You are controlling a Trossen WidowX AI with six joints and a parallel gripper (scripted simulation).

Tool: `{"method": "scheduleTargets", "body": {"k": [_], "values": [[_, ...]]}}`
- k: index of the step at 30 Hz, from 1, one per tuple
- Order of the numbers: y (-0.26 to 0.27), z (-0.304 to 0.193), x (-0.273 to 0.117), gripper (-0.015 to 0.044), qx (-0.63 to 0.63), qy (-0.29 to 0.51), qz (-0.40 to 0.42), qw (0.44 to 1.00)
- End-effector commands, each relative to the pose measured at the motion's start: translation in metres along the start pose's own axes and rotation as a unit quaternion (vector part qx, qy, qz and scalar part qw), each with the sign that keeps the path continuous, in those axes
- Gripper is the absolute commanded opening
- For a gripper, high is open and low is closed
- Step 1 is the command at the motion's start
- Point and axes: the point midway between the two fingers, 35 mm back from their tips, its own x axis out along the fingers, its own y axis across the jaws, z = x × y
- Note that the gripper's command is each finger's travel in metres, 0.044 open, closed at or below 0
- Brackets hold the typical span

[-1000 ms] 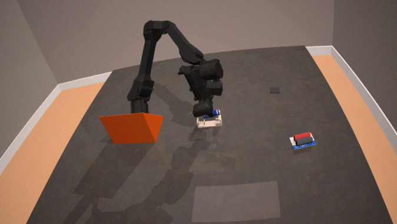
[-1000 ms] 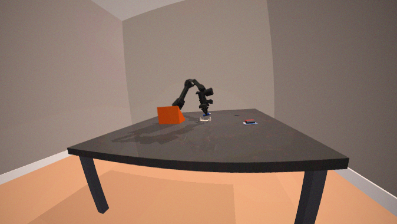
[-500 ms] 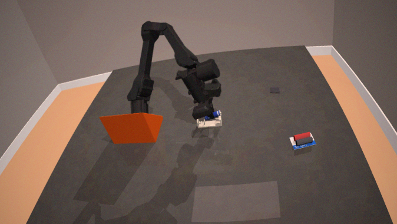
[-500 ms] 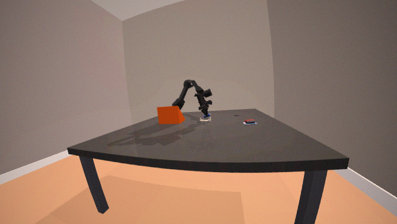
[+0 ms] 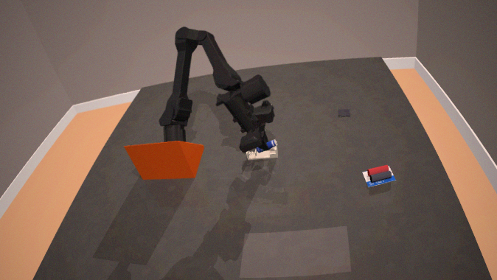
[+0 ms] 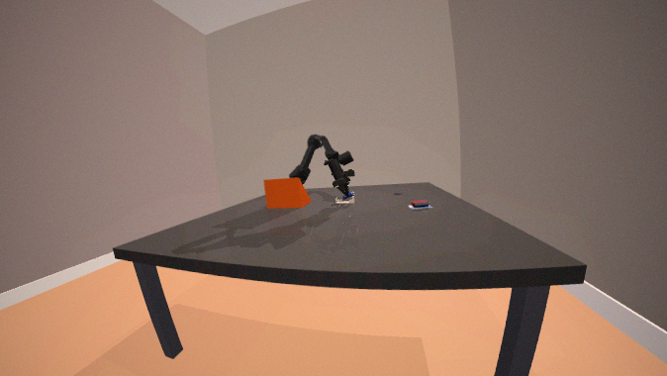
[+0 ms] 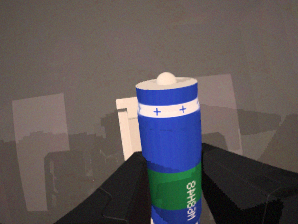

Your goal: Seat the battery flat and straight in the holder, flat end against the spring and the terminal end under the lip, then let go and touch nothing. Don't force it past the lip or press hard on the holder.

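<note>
My gripper (image 5: 258, 147) (image 6: 344, 194) (image 7: 170, 158) is shut on a blue and green battery (image 5: 270, 144) (image 7: 170, 156). The battery's rounded terminal end points away from the fingers and up. It is tilted, with its lower end down in the white holder (image 5: 267, 155) (image 6: 348, 202) (image 7: 127, 125). In the wrist view the holder shows behind the battery as a white wall and below it at the bottom edge. The holder's spring and lip are hidden by the battery and fingers.
An orange wedge-shaped block (image 5: 164, 159) (image 6: 285, 193) stands to the left by the arm's base. A blue tray with a red and a dark cylinder (image 5: 379, 175) (image 6: 420, 204) lies to the right. A small dark square (image 5: 344, 112) lies at the back right.
</note>
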Motion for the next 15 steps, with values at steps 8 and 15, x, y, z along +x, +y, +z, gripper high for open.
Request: {"method": "scheduleTargets", "body": {"k": [8, 15], "values": [[-0.0004, -0.0062, 0.0031, 0.0066, 0.005, -0.027, -0.004, 1.000], [0.0006, -0.0087, 0.0041, 0.0066, 0.007, -0.046, -0.004, 0.999]]}}
